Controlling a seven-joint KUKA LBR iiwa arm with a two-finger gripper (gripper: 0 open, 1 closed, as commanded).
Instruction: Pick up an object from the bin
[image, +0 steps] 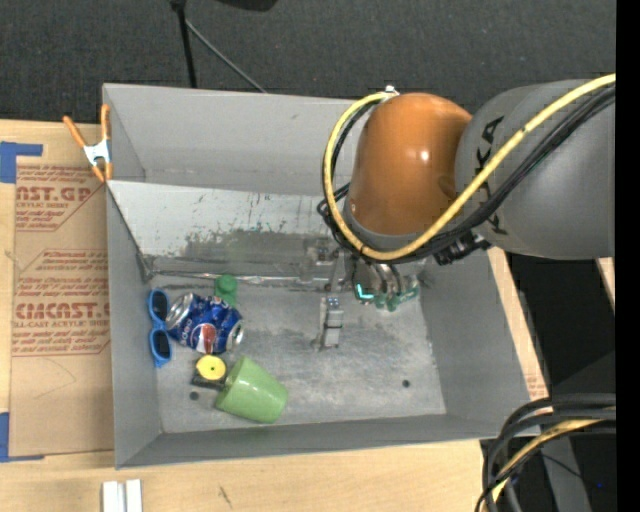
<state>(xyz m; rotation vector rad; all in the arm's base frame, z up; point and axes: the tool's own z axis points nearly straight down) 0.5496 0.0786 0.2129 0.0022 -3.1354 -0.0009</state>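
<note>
My gripper (329, 330) hangs below the orange wrist cover over the bare floor in the middle of the bin, with nothing seen in it. A crushed blue, red and white soda can (206, 325) lies a good way to its left. A small green cap (226, 286) lies just above the can. The nearest thing, a light green plastic cup (251, 392), lies on its side at the lower left, and a small yellow disc (209, 371) touches its left end.
Blue sunglasses (158, 326) lie against the left wall beside the can. All loose things are gathered in the lower left corner of the bin. The arm and its cables cover the upper right part.
</note>
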